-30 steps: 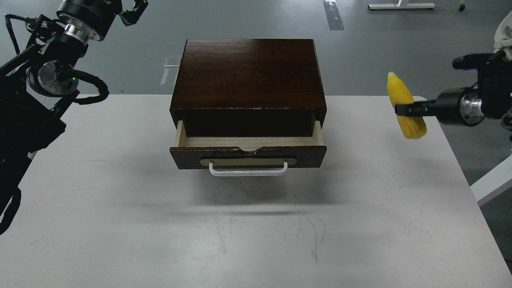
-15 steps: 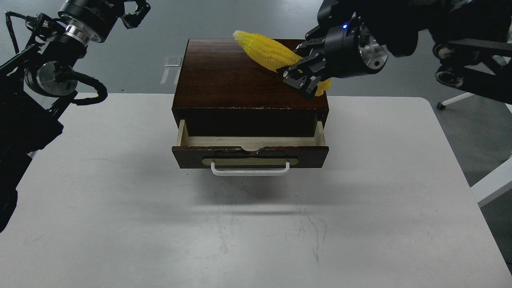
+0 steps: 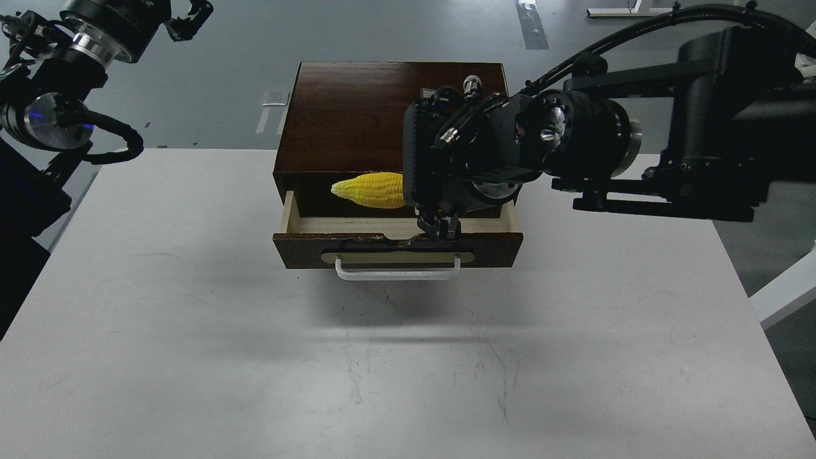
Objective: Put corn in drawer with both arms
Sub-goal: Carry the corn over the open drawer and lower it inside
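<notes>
Black and idle, the left claw (image 3: 188, 13) hangs high beyond the tabletop's (image 3: 191, 357) far-left corner, holding nothing; how wide it stands I cannot tell at this size. Further right, the one wooden box (image 3: 357, 108) sits at the middle of the far edge, its single drawer (image 3: 395, 245) pulled partly out toward the near edge, white handle (image 3: 396, 273) in front. The one corn (image 3: 371, 189) lies level over the drawer's opening, tapered tip pointing to the left edge, its thick end hidden behind the right claw (image 3: 438, 226). That claw points down just above the drawer's front panel; whether it grips the cob or has parted from it I cannot tell, since the wrist body covers the contact.

Risks, as I judge them: the drawer shows only a shallow gap, so a cob let go here could catch on the box's front lip or straddle the front panel instead of dropping in. A descent slightly off could knock the panel and push the drawer shut.

Count: two arms, one box, one drawer, one handle, one corn.
</notes>
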Robot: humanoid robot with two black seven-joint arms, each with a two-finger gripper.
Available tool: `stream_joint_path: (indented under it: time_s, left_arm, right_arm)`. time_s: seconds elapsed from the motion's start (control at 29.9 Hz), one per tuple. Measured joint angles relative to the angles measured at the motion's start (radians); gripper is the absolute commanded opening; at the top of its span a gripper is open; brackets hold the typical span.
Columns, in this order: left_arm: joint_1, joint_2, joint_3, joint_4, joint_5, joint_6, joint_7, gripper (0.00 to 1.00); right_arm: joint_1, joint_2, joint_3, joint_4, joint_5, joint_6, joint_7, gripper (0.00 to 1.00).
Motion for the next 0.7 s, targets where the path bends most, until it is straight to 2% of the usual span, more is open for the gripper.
stream_joint_path:
  time_s: [0.1, 0.17, 0.23, 0.27, 0.33, 0.53, 0.7]
  left_arm:
    - [0.003, 0.019, 0.001, 0.000, 0.000, 0.000, -0.005, 0.98]
    - [0.005, 0.026, 0.002, 0.000, 0.000, 0.000, -0.006, 0.98]
    - [0.008, 0.031, 0.002, 0.000, 0.000, 0.000, -0.008, 0.98]
    - [0.009, 0.033, 0.002, 0.002, 0.000, 0.000, -0.008, 0.98]
    - [0.010, 0.034, 0.000, 0.002, 0.000, 0.000, -0.009, 0.98]
    - [0.011, 0.033, -0.002, 0.003, 0.000, 0.000, -0.009, 0.98]
    - [0.011, 0.028, -0.002, 0.003, 0.000, 0.000, -0.009, 0.98]
  right_arm:
    - [-0.004, 0.030, -0.003, -0.028, 0.000, 0.000, 0.002, 0.23]
    - [-0.008, 0.039, -0.005, -0.032, 0.000, 0.000, 0.002, 0.42]
    - [-0.019, 0.044, -0.005, -0.033, 0.001, 0.000, 0.002, 0.52]
    - [-0.027, 0.046, -0.005, -0.033, 0.001, 0.000, 0.003, 0.60]
    - [-0.036, 0.049, -0.005, -0.033, 0.001, 0.000, 0.003, 0.67]
    - [-0.042, 0.049, -0.005, -0.033, 0.001, 0.000, 0.003, 0.77]
    - [-0.041, 0.049, -0.005, -0.034, 0.002, 0.000, 0.002, 0.81]
